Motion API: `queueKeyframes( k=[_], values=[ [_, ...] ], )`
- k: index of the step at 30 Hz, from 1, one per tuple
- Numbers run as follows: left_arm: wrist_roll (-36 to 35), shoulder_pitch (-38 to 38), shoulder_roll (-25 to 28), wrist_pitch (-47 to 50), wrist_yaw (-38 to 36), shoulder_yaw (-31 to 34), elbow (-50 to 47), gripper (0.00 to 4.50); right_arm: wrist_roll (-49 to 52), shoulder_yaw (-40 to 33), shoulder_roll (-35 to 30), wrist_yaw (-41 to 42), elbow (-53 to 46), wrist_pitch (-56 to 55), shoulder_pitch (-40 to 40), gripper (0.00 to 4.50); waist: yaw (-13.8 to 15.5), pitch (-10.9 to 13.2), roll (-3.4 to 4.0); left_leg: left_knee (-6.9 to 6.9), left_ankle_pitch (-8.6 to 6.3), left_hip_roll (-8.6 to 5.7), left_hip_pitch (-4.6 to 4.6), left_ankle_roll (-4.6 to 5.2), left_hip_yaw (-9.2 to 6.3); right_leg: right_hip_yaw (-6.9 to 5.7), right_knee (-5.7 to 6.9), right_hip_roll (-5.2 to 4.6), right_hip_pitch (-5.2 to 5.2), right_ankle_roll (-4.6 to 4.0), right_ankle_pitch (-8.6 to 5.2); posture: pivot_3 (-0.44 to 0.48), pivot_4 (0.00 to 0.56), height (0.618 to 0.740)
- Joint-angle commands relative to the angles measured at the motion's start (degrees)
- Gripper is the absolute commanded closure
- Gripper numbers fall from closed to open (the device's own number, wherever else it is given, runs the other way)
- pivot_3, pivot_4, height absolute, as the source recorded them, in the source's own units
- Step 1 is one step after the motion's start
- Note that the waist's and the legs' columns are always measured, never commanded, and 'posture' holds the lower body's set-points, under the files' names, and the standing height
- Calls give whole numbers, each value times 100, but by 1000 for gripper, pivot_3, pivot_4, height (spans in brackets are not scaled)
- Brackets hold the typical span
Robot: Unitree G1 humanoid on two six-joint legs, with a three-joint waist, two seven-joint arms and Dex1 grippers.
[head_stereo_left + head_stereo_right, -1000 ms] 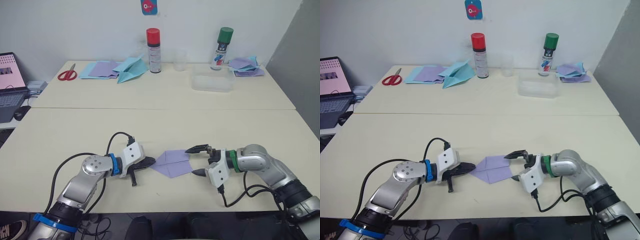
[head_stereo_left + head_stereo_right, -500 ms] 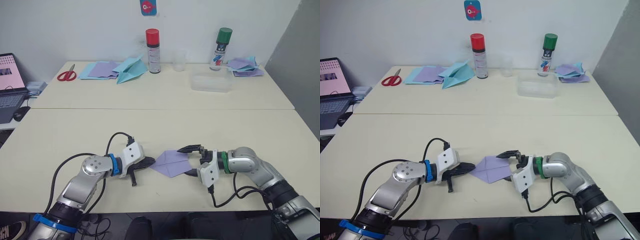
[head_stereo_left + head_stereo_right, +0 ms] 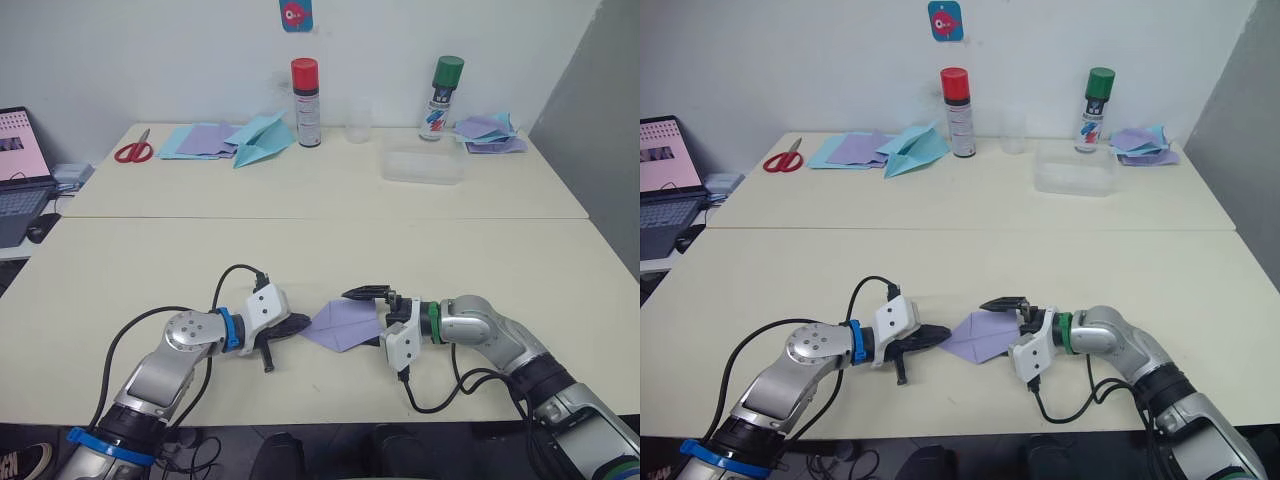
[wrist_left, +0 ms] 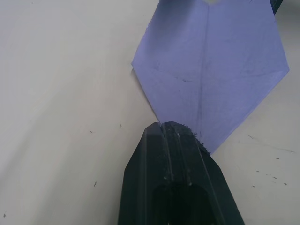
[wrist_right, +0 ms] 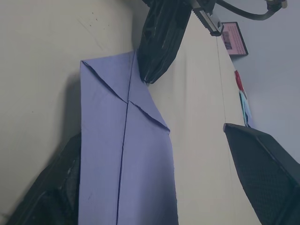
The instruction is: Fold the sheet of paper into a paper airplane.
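The sheet of paper (image 3: 345, 325) is lavender and lies flat near the table's front edge, its two left corners folded in to a point toward my left gripper. My left gripper (image 3: 300, 323) is shut, and its black tip (image 4: 171, 129) rests on that point. My right gripper (image 3: 372, 318) is open at the paper's right end. One of its fingers (image 3: 365, 295) is past the far edge and the other is at the near edge. In the right wrist view the paper (image 5: 126, 154) runs between both fingers.
On the back table stand a red-capped spray can (image 3: 306, 87), a green-capped can (image 3: 446, 84), a clear cup (image 3: 358, 120) and a clear plastic box (image 3: 424, 165). A light-blue paper plane (image 3: 258, 140), paper stacks (image 3: 205, 140) (image 3: 488, 132) and scissors (image 3: 133, 150) are there too, and a laptop (image 3: 20, 170) is off to the left of the table.
My right gripper has moved left, from beside the paper's right end to astride it, still open. The left gripper and the paper have stayed put.
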Motion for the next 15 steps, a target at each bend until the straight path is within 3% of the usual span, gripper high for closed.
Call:
queueKeyframes(
  k=[1, 7, 15],
  values=[
    [188, 157, 37, 197, 8, -136, 199, 4500, 469, -146, -357, 534, 1, 604, 273, 275, 8, 0, -1, 0, 0, 0, -1, 0, 2, 1, -1, 0, 0, 1, 0, 0, 150, 740],
    [192, 132, 9, 171, 1, -152, 244, 4500, 2202, -599, -221, 1310, -1082, 2973, 696, 275, 24, 2, 2, -1, -1, 0, -8, 0, 1, -3, -6, -4, 1, 14, 4, 0, 150, 740],
    [199, 102, 10, 133, -23, -150, 289, 4500, 3407, -1118, -389, 1770, -2264, 6020, 909, 275, 27, 13, 18, -2, -1, 0, -21, -1, -3, -9, -6, -4, -12, 16, 5, 0, 150, 740]
  ],
)
